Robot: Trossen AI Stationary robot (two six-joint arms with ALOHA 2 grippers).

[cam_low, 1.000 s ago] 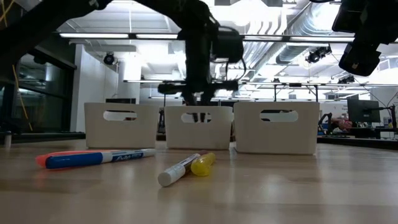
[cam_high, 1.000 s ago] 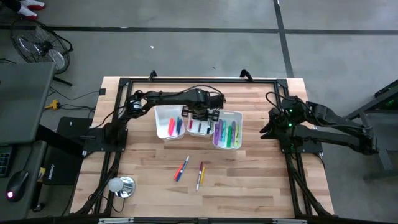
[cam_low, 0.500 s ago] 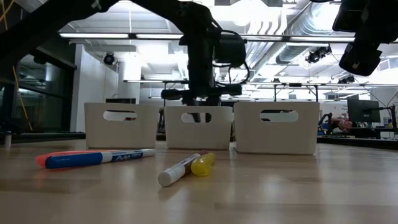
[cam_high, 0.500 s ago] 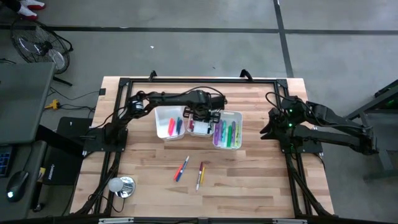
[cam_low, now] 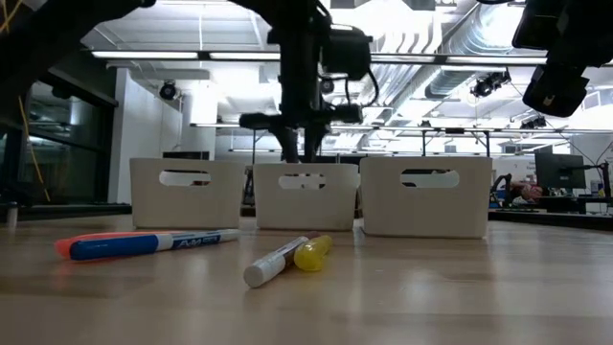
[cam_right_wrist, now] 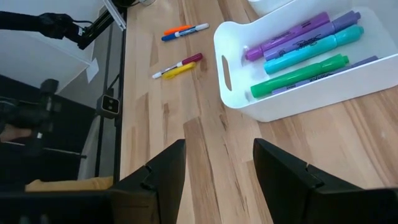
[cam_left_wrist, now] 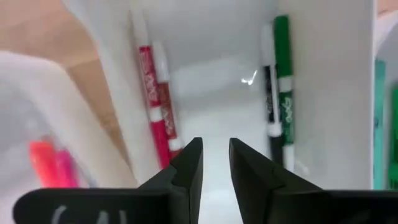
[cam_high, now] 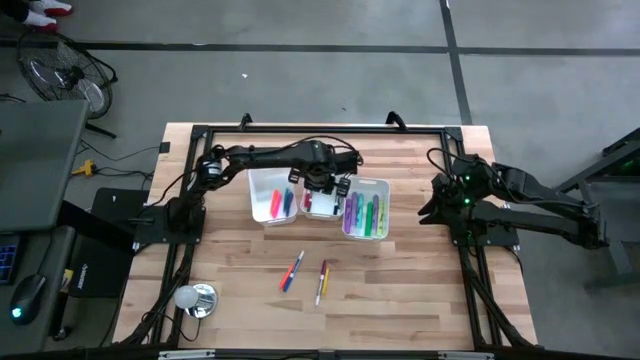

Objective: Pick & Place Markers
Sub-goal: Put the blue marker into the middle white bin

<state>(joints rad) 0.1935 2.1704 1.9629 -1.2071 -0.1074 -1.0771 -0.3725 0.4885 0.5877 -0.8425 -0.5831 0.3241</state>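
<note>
The left gripper (cam_left_wrist: 215,163) hangs over the middle bin (cam_high: 322,207), fingers slightly spread, holding nothing.

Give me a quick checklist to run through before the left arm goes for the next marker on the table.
1. Left end effector empty: ok, nothing between its fingers, which stand slightly apart.
2. Left end effector clear of the middle bin: cannot tell; the low view shows it above the rim.
3. Last markers lying inside the middle bin: ok, red marker and green marker lie along its walls.
4. Markers left to fetch: ok, four on the table, in two pairs.
5. Right end effector out of the way: ok, open, at the table's right edge.
</note>
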